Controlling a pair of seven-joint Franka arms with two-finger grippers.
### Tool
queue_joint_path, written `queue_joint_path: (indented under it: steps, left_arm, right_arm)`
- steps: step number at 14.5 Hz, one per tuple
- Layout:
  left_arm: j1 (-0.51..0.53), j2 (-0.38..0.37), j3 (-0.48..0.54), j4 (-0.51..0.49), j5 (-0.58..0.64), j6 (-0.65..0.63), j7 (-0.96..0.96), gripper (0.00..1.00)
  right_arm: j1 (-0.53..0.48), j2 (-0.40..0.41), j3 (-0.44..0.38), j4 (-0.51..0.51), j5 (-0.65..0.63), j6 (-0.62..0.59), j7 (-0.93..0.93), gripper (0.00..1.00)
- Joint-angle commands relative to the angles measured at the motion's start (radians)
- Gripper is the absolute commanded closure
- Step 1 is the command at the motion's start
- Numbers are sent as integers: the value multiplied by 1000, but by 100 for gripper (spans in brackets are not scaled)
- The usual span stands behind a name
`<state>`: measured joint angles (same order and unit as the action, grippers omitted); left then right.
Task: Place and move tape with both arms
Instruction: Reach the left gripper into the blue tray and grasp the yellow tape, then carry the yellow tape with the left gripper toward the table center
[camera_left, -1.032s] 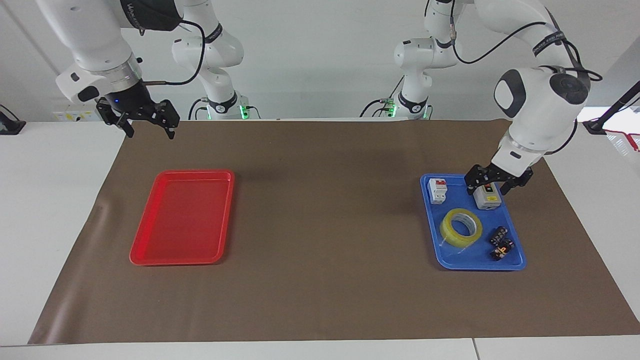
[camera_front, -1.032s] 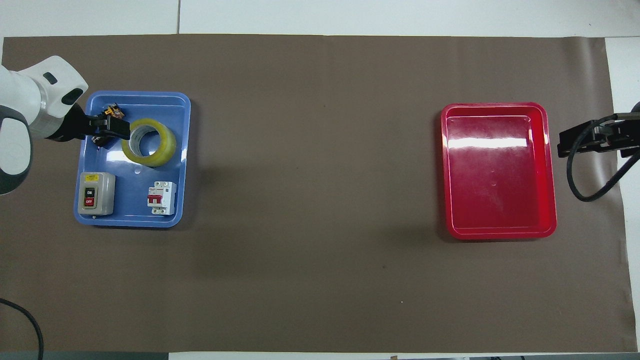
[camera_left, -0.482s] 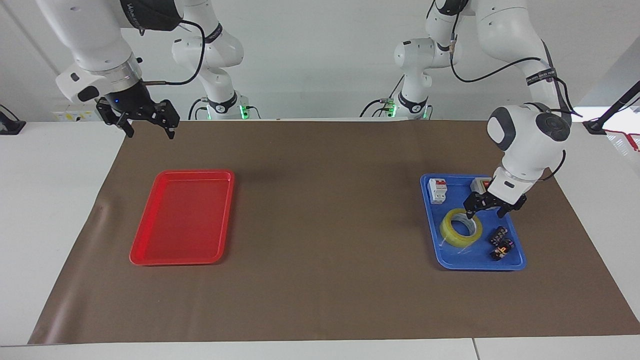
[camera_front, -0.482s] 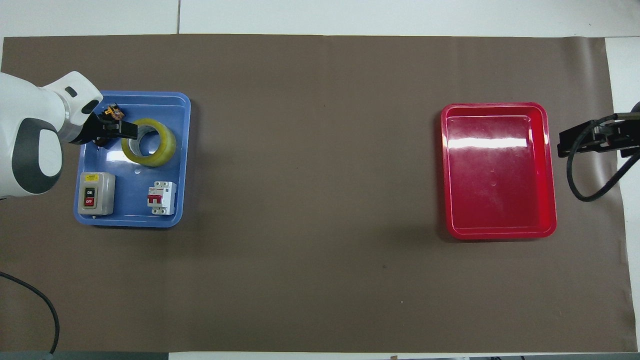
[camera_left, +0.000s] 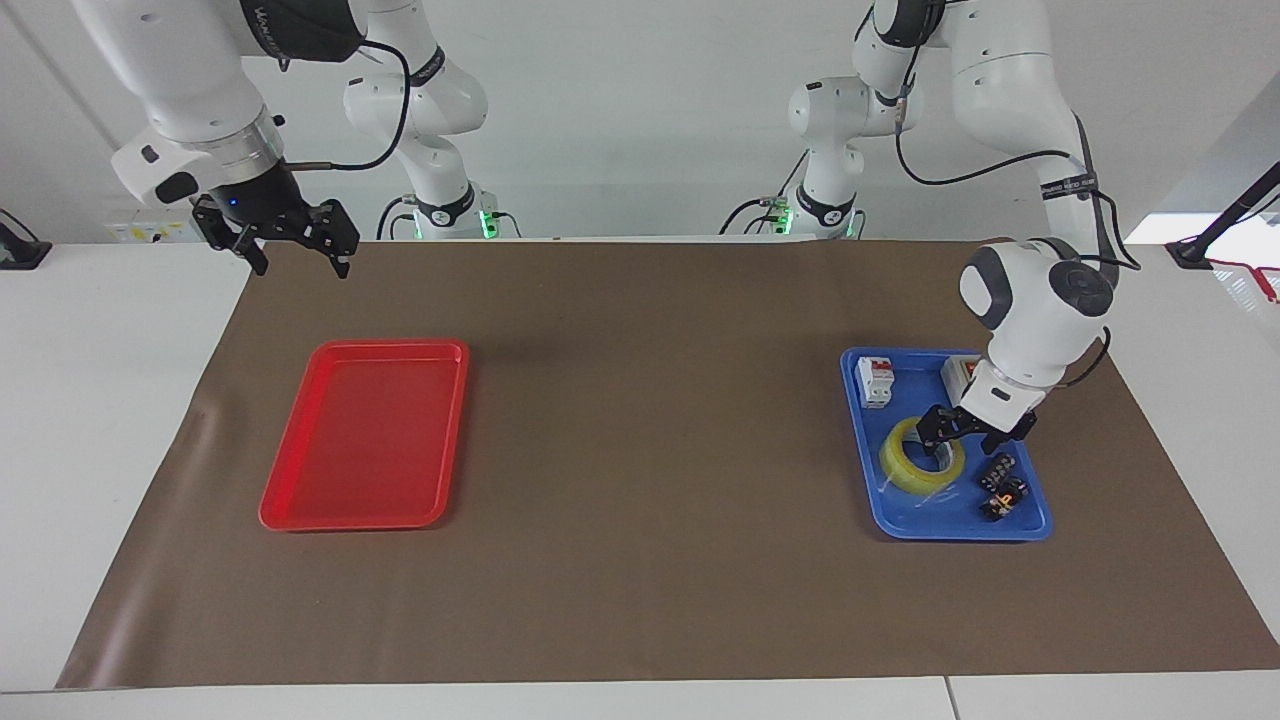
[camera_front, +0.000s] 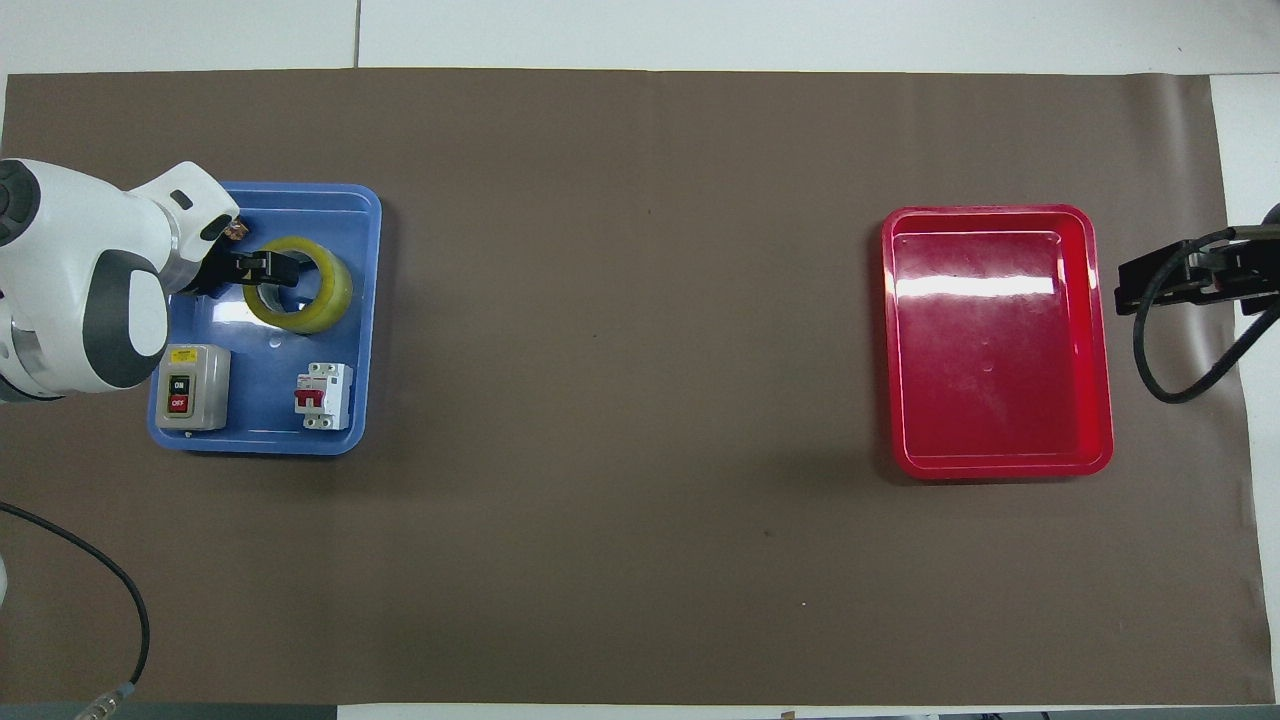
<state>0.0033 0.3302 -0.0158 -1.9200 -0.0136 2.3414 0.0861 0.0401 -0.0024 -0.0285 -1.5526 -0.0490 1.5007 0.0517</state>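
The yellow tape (camera_left: 905, 472) (camera_front: 327, 290) lies flat in the blue tray (camera_left: 960, 531) (camera_front: 262, 446) at the left arm's end of the table. My left gripper (camera_left: 958, 442) (camera_front: 266, 268) is low over the roll, open. One finger reaches into the white core and the other stands outside the ring, astride its wall on the side toward the left arm's end. I cannot tell whether the fingers touch the roll. My right gripper (camera_left: 302, 268) (camera_front: 1160, 282) waits open in the air over the mat's end edge, beside the red tray (camera_left: 350, 521) (camera_front: 1000, 466).
The blue tray also holds a grey switch box (camera_left: 958, 368) (camera_front: 192, 386), a white circuit breaker (camera_left: 875, 382) (camera_front: 323, 396) and small black-orange connectors (camera_left: 1003, 487) (camera_front: 235, 229). A brown mat (camera_left: 650, 450) covers the table. The red tray holds nothing.
My left gripper came down onto the tape, one finger now in its core. The right arm has not moved.
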Motion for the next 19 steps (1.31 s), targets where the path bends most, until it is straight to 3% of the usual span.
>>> queue_joint_path:
  steps: [1,2,4,10,13,15,19]
  left_arm:
    - [-8,6,8,-14,-14,29,15,13]
    - [-9,4,8,-14,-14,24,14,32]
    - [-6,0,8,-13,-14,7,-9,100]
    - [0,-81,8,4,-14,-99,-8,100]
    - [-31,-152,7,48,-14,-252,-31,100]
    - [-78,-180,7,73,-13,-319,-106,100]
    - [-233,-191,4,61,-11,-303,-351,100]
  right_arm:
    - [-17,-18,9,-20,17,7,2,0]
    - [-17,-18,9,-20,17,7,2,0]
    - [-17,-18,9,-20,17,7,2,0]
    - [-17,-18,9,-20,17,7,2,0]
    - [-17,-18,9,-21,17,7,2,0]
    - [-17,-18,9,-21,17,7,2,0]
    - [-17,-18,9,-20,17,7,2,0]
